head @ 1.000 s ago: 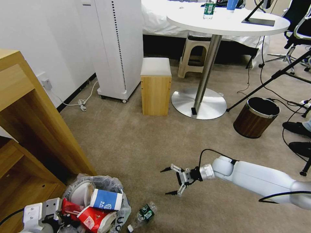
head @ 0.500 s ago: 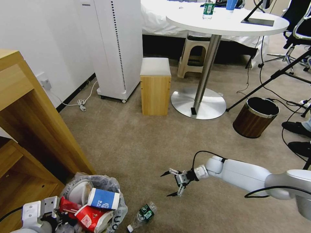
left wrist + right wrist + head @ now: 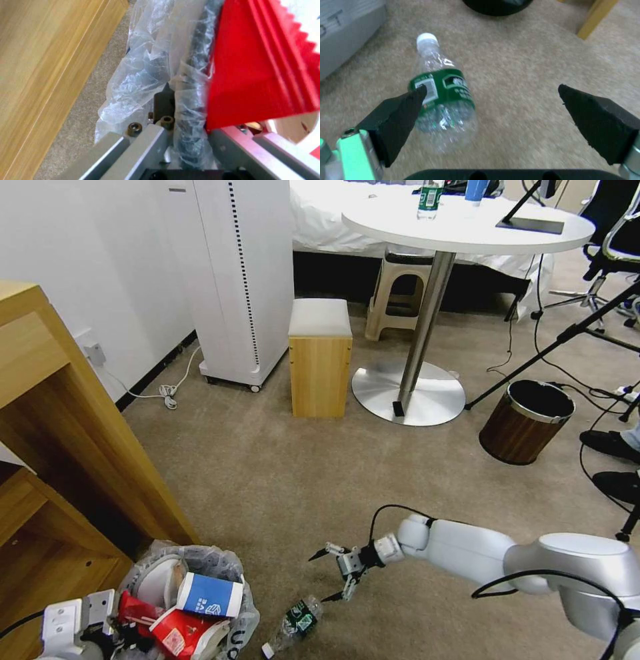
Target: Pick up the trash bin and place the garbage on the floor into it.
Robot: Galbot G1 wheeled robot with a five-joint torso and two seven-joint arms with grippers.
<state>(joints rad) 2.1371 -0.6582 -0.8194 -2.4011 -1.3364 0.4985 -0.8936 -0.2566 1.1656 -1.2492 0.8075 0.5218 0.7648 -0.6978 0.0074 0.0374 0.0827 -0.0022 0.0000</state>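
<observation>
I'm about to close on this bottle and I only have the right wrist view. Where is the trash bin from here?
Observer: The trash bin is close beside the bottle, on the robot's left of it. Your open right hand hovers over the bottle's other end.
Operator: Does the left hand have the bin?
Observer: Yes. The left hand is clamped on its rim, plastic bag and all, on the side nearest the robot.
Operator: Any room inside?
Observer: Not much. A blue-white carton and a red-white paper bowl already heap above the rim.
</observation>
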